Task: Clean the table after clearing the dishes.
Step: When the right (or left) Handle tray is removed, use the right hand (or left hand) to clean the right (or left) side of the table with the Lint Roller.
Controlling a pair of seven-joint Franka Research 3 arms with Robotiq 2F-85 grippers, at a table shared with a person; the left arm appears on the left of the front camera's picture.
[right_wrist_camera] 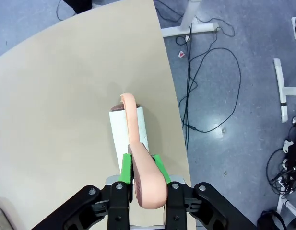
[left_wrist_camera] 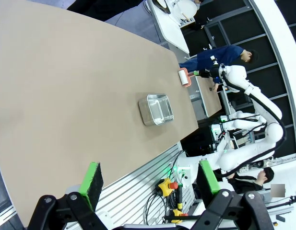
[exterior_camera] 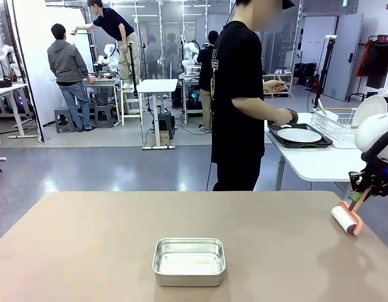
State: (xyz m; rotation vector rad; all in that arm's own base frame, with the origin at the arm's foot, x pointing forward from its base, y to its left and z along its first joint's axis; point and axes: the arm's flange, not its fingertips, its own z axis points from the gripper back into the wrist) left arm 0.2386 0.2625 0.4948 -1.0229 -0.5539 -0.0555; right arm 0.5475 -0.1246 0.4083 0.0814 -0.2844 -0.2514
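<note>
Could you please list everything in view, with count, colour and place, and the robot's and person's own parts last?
table: one, beige-brown, nearest the robot.
pan: one, steel, near edge of the table, about the middle.
lint roller: one, white roll on a pink handle, at the table's right edge, roll above the tabletop.
white table: one, beyond the right far corner.
tray: one, dark, on the white table.
plate: one, white, on the tray.
wire rack: one, white, on the white table, right of the tray.
person: one, black shirt, at the white table, hands by the tray.
right gripper: fingers shut on the roller's handle.
left gripper: fingers open, above the table.
</note>
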